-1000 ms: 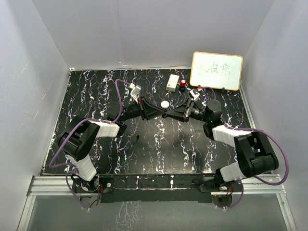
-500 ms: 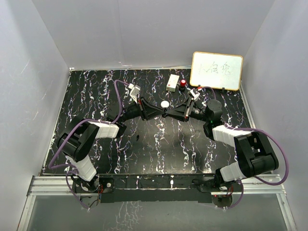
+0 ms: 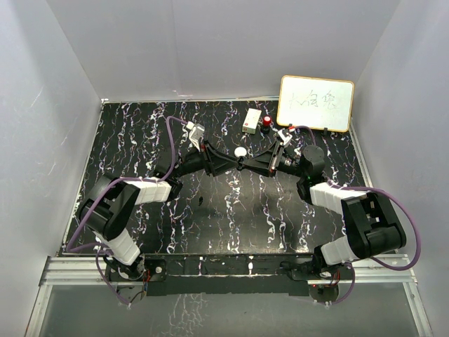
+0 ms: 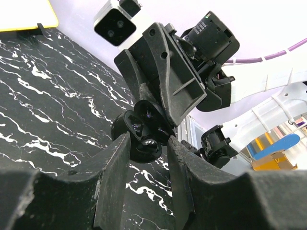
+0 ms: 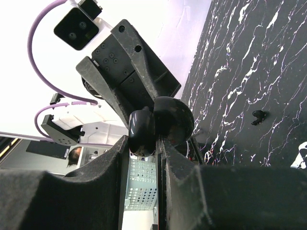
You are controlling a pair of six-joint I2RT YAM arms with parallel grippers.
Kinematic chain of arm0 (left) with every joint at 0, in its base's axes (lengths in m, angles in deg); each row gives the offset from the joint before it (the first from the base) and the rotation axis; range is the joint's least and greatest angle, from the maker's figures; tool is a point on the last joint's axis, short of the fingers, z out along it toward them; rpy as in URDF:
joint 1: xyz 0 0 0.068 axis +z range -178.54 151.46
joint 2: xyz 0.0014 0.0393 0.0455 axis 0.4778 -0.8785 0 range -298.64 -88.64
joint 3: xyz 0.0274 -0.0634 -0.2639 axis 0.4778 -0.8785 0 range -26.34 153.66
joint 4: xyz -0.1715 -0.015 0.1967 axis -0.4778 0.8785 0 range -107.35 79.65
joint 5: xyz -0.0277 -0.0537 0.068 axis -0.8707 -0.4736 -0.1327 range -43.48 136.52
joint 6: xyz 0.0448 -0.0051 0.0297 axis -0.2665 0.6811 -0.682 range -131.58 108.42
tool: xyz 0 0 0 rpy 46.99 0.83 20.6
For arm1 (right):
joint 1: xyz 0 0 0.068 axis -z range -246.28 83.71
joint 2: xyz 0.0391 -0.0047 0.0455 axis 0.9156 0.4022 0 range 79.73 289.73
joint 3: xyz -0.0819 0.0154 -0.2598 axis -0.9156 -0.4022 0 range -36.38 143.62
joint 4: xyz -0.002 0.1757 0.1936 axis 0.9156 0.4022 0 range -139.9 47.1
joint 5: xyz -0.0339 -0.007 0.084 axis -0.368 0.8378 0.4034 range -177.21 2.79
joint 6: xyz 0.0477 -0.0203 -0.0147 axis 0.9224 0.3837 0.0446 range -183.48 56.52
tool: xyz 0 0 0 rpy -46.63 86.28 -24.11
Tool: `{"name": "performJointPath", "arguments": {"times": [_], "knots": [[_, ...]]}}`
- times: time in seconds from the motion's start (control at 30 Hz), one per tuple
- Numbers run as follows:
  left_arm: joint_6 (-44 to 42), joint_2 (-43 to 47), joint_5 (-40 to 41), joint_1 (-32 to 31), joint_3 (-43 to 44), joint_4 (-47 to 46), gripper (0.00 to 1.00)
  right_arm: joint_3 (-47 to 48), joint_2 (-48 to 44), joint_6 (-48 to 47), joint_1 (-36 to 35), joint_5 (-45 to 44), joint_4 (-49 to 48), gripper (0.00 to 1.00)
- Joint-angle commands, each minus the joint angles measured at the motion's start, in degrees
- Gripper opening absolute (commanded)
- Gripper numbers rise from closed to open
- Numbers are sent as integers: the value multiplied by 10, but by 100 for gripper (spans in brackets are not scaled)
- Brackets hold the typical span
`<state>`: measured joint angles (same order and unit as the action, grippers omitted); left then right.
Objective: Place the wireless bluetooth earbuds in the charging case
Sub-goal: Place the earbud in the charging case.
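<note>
The black charging case (image 5: 143, 128) hangs above the middle of the table with its round lid (image 5: 173, 120) hinged open, and my right gripper (image 5: 143, 140) is shut on it. In the left wrist view the case (image 4: 129, 128) faces me. A small glossy earbud (image 4: 148, 143) sits in its base, just ahead of my left gripper (image 4: 147, 142), whose jaws stand a little apart and hold nothing. Both grippers meet tip to tip in the top view, left gripper (image 3: 237, 163) against right gripper (image 3: 246, 166). A second tiny black earbud (image 3: 202, 201) lies on the table, also visible as the earbud (image 5: 258, 116) in the right wrist view.
A small white round puck (image 3: 240, 152) lies just behind the grippers. A white box (image 3: 251, 120) and a red-topped object (image 3: 267, 123) stand at the back, beside a yellow-framed whiteboard (image 3: 316, 102). White walls enclose the black marbled table (image 3: 140, 140).
My left gripper's jaws have parted from shut to slightly open at the case. Both arms stay almost where they were.
</note>
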<state>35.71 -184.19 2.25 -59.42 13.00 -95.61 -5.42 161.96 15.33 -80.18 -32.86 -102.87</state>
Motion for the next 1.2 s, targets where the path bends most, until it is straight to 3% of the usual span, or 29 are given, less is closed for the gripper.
{"name": "performJointPath", "arguments": {"times": [0.0,0.4,0.7,0.87,1.17], "knots": [[-22,28,1,-1,-3,11,36,5,-8,4,-4,4,-52,0],[-27,65,14,-1,-22,20,39,2,-3,5,-3,1,-56,0],[-60,115,40,-1,-20,85,52,2,0,6,-3,1,-57,0],[-72,105,39,-2,4,136,55,2,-1,6,-3,2,-58,0],[-72,85,34,-1,22,142,56,1,-1,6,-3,1,-58,0]]}}
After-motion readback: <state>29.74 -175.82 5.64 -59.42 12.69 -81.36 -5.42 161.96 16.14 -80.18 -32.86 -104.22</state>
